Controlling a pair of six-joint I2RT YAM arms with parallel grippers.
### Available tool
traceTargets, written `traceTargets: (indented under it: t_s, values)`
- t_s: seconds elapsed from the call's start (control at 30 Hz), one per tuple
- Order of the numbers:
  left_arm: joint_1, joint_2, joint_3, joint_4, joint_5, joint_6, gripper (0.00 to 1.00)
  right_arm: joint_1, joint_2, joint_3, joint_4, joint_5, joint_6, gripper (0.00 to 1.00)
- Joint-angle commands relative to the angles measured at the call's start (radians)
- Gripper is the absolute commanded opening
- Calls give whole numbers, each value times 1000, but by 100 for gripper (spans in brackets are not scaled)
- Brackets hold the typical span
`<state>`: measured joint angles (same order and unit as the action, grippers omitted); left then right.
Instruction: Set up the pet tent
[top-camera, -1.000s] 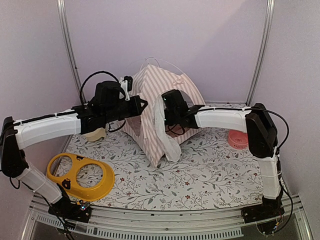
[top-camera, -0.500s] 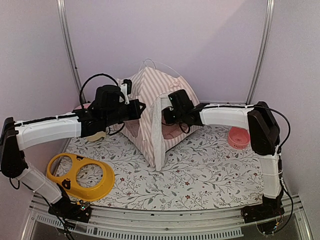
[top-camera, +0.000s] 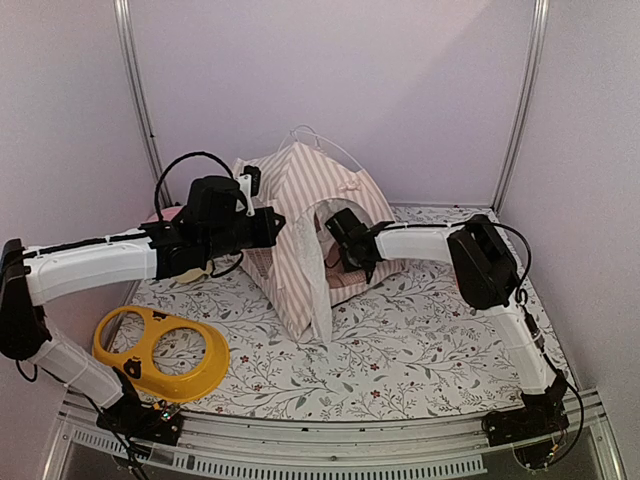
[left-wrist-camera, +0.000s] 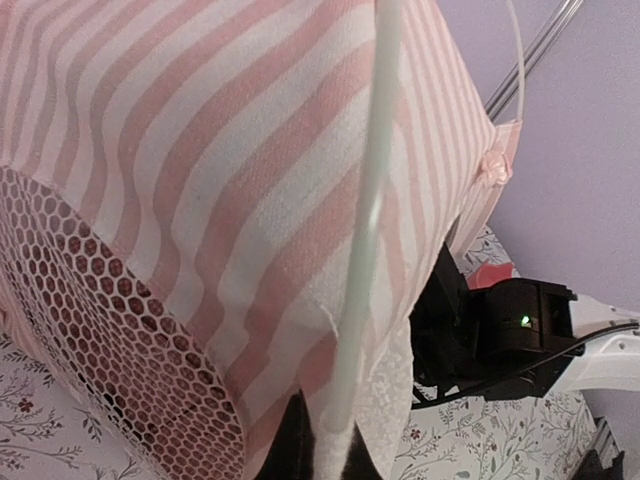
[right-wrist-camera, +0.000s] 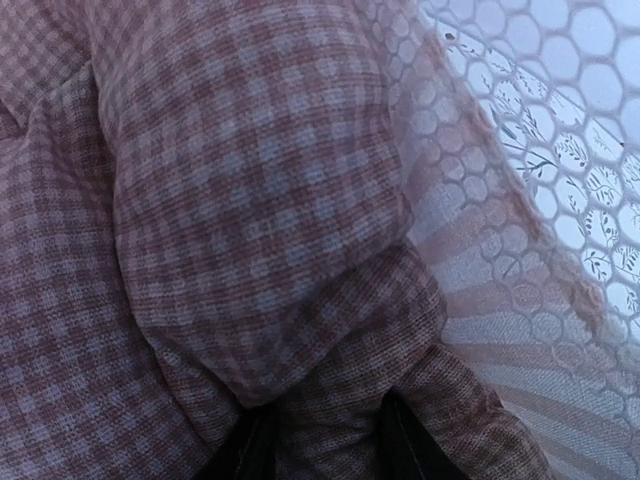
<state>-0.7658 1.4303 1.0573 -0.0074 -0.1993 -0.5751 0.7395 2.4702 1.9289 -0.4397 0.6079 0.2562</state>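
Note:
The pet tent (top-camera: 310, 185) stands upright at the back of the floral mat, pink-and-white striped, its door facing front right. Its white curtain (top-camera: 312, 270) hangs at the door's left. My left gripper (top-camera: 268, 222) is at the tent's left side, shut on a thin white pole (left-wrist-camera: 370, 230) that runs up over the striped fabric (left-wrist-camera: 230, 170) beside the mesh window (left-wrist-camera: 90, 300). My right gripper (top-camera: 342, 250) reaches in through the doorway. In the right wrist view its fingers (right-wrist-camera: 400, 445) are at a fold of the pink checked cushion (right-wrist-camera: 240, 200), and the gripper (right-wrist-camera: 320, 440) is partly open.
A yellow two-hole bowl stand (top-camera: 160, 350) lies at the front left of the floral mat (top-camera: 400, 340). A beige item (top-camera: 195, 270) sits under the left arm. Metal frame posts (top-camera: 135, 90) rise at both back corners. Purple walls close in the sides.
The tent has settled from a tilt to upright, shifting slightly left. My right gripper moved deeper into the doorway and is now less open, at the cushion. The left gripper kept its hold on the pole.

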Motion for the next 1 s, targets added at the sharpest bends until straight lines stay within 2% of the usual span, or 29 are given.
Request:
traceTargets:
  t_s: [0.0, 0.13, 0.3, 0.43, 0.6, 0.73, 0.97]
  values:
    - [10, 27, -8, -20, -50, -57, 0, -3, -15, -78, -54, -225, 37, 43]
    - [18, 46, -3, -25, -50, -40, 0, 30, -304, -318, 257, -406, -4, 57]
    - [45, 52, -8, -27, -24, -22, 0, 51, -512, -456, 463, -542, -20, 58]
    - [69, 49, -6, -34, -16, -4, 0, 51, -627, -554, 554, -624, -1, 59]
    - [87, 50, 6, -9, 59, 66, 0, 51, -676, -641, 615, -777, 39, 59]
    - [102, 52, 26, -34, 76, 106, 0, 51, -764, -785, 761, -839, 95, 59]
    - [135, 31, 61, -43, 85, 235, 0, 52, -927, -1005, 856, -854, 142, 56]
